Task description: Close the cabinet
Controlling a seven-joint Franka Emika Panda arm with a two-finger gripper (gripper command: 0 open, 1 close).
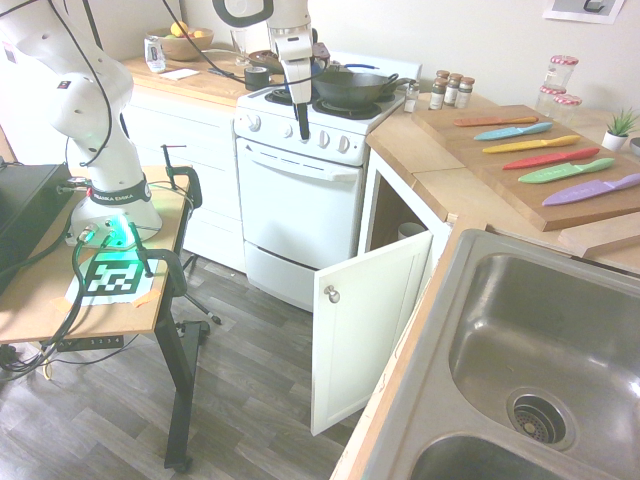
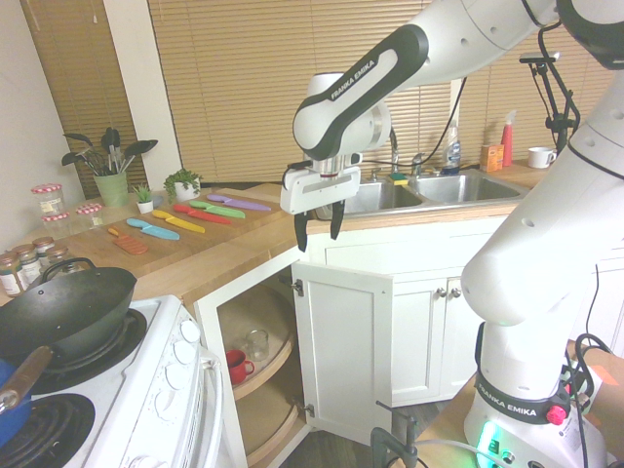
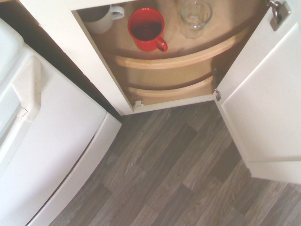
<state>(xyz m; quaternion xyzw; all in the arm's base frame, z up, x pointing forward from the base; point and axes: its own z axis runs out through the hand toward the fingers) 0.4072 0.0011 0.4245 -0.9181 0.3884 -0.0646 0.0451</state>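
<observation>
Open corner cabinet: door handling and count

Cabinet [image 2: 223,380] stands at lower centre in the second exterior view, door [image 1: 362,340] swung wide. Gripper [image 2: 319,241] is above it, spread and empty.

Handling (judged): door rigid, fairly light, turning easily on its hinges; painted face probably slick. Knob [image 1: 332,294] small, round and smooth, so a pinch could slip. Best contact: the free edge near the knob, pushed from the outer face along the closing arc; no grasp strictly needed.

Count: one door, one knob, two hinges [image 2: 298,288]. Inside: one red mug [image 3: 146,29], one clear glass [image 3: 196,15], one white mug [image 3: 99,21]. On the desk [image 2: 185,278], left of centre in that same exterior view: five knives [image 2: 216,218] and one spatula [image 2: 128,243].
</observation>
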